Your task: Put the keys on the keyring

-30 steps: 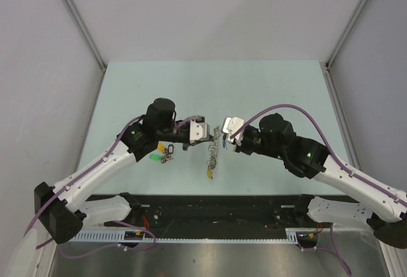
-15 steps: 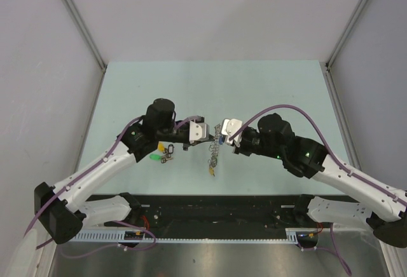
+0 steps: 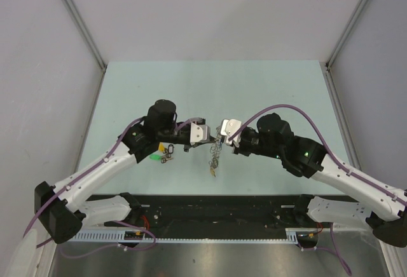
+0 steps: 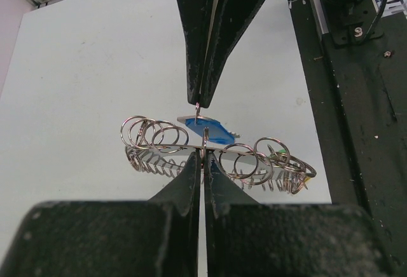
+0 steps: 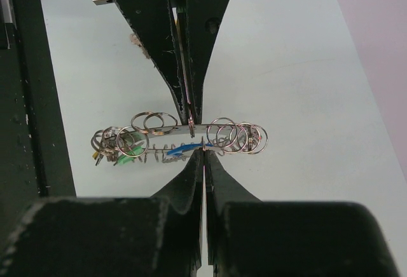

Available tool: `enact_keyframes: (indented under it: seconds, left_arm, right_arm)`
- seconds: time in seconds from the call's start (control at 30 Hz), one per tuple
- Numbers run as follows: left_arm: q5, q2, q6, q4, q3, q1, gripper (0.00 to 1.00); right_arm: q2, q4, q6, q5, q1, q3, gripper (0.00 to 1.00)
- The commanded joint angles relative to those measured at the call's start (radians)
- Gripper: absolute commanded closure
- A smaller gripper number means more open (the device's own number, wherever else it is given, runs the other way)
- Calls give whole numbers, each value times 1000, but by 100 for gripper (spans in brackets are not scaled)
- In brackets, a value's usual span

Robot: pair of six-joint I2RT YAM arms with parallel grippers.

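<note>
The keyring (image 3: 215, 154) hangs above the table's middle, fringed with small split rings and a few green and yellow tags. My left gripper (image 3: 208, 136) is shut on its rim; in the left wrist view the left gripper (image 4: 203, 156) pinches the keyring (image 4: 163, 148) edge-on. Facing it, my right gripper (image 3: 222, 134) is shut on the small ring of a blue-tagged key (image 4: 213, 131). The right wrist view shows the right gripper (image 5: 203, 152) holding that blue key (image 5: 182, 149) just under the keyring (image 5: 166, 126). Two more keys (image 3: 163, 151), tagged yellow and green, lie on the table beneath the left arm.
The pale green table (image 3: 210, 86) is walled in by grey panels on both sides and at the back. A black rail (image 3: 216, 207) with the arm bases runs along the near edge.
My right gripper has edged left toward the left gripper, bringing the blue key closer to the keyring. The hanging keyring has swung slightly.
</note>
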Motion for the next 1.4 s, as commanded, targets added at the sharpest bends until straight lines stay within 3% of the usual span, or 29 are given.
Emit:
enact_keyframes:
  seconds: [0.0, 1.37]
  left_arm:
    - [40, -5, 4, 46, 7, -10, 100]
    - [5, 13, -15, 50, 10, -13, 100]
  right_arm:
    - [-3, 43, -11, -18, 3, 38, 100]
    - [-13, 32, -8, -75, -3, 38, 100]
